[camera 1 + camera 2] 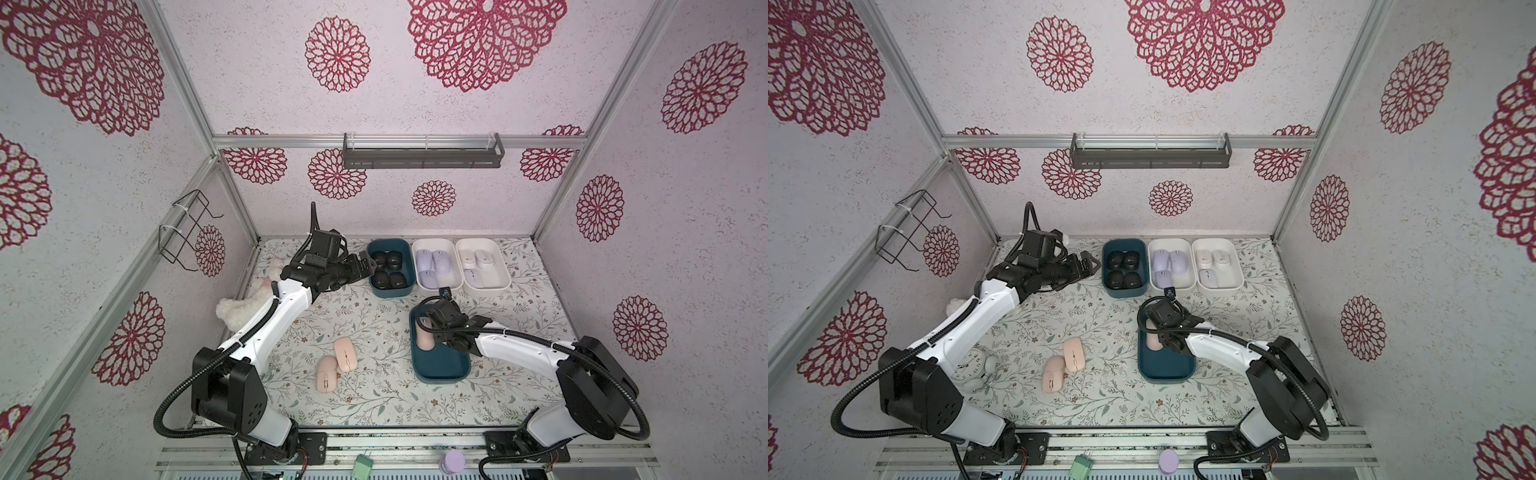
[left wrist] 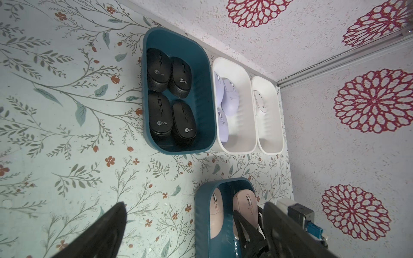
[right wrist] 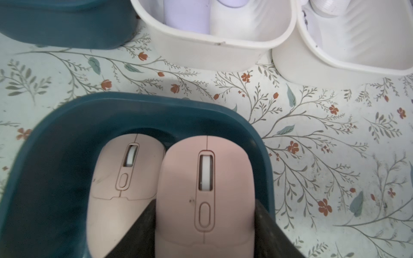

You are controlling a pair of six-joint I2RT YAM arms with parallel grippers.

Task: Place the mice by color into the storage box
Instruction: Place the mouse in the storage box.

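My right claw (image 3: 204, 225) grips a pink mouse (image 3: 205, 174) inside the near teal box (image 3: 67, 125), beside a second pink one (image 3: 125, 178). Left claw (image 1: 360, 266) hangs wide open beside the black-mice box (image 1: 392, 293).

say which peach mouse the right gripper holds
The peach-pink oval mouse clamped in the right gripper inside the near teal box; its boxmate and two outside lie free.

Soft, even white light all over; shadows on the desk (image 1: 374, 399) are faint. Both top views bow the frame posts (image 1: 623, 70) near the edges. In the right wrist view, the peach-pink mouse (image 3: 205, 201) closest to the lens looks slightly blurred.
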